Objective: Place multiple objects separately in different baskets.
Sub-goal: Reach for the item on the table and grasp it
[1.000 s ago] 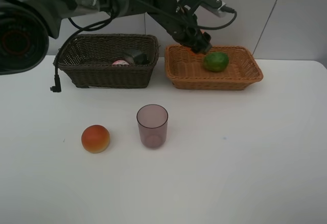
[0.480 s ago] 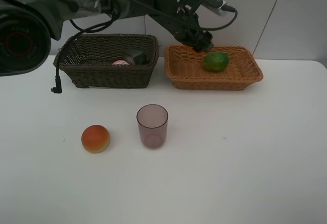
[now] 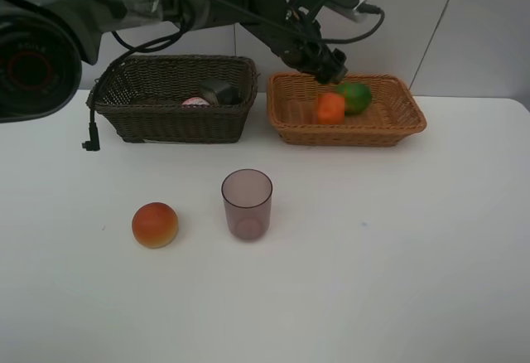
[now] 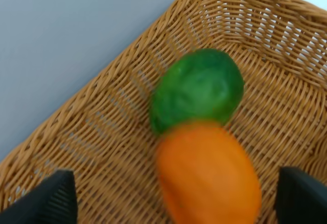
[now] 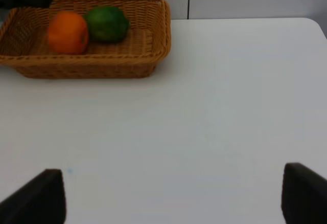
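The left hand [image 3: 330, 66] hovers spread wide and empty over the tan basket [image 3: 290, 123]. Just beneath it, the orange tangerine [image 3: 330, 108] sits inside, touching the green fruit [image 3: 354, 97]. The right hand [image 5: 176, 196], equally wide, holds nothing.

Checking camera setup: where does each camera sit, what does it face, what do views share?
Exterior high: overhead front, down on table, dark basket, tan basket; left hand shows.
Left wrist: above tan basket, down on tangerine, green fruit; open fingertips show.
Right wrist: low over table, facing tan basket; fingertips of right hand show.
Shared: tan basket, both fruits.
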`<state>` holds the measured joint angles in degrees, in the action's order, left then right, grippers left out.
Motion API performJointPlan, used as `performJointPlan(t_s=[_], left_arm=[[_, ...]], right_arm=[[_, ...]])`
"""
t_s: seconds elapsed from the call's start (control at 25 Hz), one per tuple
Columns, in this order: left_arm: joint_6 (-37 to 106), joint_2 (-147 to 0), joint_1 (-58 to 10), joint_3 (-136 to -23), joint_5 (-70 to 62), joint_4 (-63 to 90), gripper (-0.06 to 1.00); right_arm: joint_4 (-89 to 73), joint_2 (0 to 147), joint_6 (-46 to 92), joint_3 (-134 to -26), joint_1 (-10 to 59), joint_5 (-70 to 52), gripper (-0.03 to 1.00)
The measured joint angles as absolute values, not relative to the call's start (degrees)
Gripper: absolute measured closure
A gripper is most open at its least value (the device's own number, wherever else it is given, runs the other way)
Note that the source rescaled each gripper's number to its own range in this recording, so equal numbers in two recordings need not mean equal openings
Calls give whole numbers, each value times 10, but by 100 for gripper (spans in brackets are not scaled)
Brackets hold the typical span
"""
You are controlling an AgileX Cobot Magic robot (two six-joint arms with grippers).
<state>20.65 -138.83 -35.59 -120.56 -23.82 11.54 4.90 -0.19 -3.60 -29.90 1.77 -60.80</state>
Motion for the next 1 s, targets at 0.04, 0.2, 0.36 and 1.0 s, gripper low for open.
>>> performJointPlan(t_s=[0.04, 0.2, 0.36, 1.0], left_arm=[[205, -1388, -355, -1206, -238, 115, -5], [205, -1388, -354, -1206, -238, 117, -5], [205, -1388, -354, -1206, -239, 118, -5], [198, -1370, -355, -1206, -343, 112, -5]], right_arm=[[49, -2, -36, -299, 18, -608, 3], [49, -2, -36, -299, 18, -608, 3], [49, -2, -36, -299, 18, -608, 3], [49, -2, -36, -299, 18, -608, 3]])
